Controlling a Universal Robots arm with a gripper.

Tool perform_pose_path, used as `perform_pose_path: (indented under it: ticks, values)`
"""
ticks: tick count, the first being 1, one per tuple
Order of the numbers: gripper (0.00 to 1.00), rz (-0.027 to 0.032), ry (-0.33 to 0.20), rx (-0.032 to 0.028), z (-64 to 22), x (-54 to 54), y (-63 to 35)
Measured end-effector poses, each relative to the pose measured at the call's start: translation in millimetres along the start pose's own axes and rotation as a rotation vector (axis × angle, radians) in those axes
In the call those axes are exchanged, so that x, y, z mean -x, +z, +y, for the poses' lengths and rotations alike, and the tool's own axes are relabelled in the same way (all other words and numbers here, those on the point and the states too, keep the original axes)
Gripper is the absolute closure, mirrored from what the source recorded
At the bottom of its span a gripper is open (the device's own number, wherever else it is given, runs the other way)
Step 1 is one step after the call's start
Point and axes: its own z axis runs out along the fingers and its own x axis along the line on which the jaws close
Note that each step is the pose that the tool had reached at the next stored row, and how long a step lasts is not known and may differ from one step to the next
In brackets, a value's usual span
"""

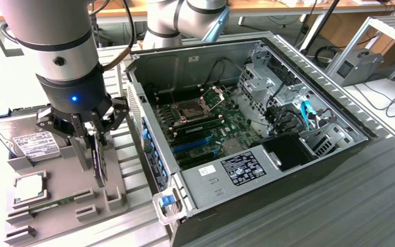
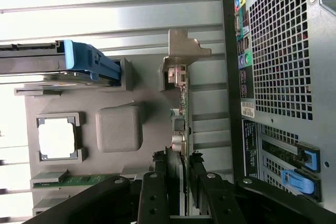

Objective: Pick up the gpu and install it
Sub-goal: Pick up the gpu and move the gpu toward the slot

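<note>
A silver-grey cylindrical robot arm (image 1: pixel 53 46), its black wrist collar (image 1: pixel 70 85) bearing a glowing blue light (image 1: pixel 74 98) just above the black, screw-studded linkage gripper (image 1: pixel 92 172).

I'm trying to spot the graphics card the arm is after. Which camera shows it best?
The wrist view: the graphics card stands edge-on, gripped in the claw, with its green board, black cooler and silver end bracket all visible. The exterior view shows the card as a thin dark strip held in the claw.

the gripper (image 2: pixel 177 156) covers the gpu's (image 2: pixel 181 106) end nearest the wrist. the arm (image 1: pixel 64 62) hides part of the hard drive (image 1: pixel 31 142). the computer case's (image 1: pixel 307 180) lower corner is cut off; its label (image 1: pixel 242 169) print is unreadable.
</note>
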Motion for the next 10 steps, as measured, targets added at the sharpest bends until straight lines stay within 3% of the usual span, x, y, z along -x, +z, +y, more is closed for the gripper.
perform_pose_path:
  ticks: [10]
  values:
    - [0.71, -0.0001, 0.0, 0.0001, 0.1, 0.1, -3.9]
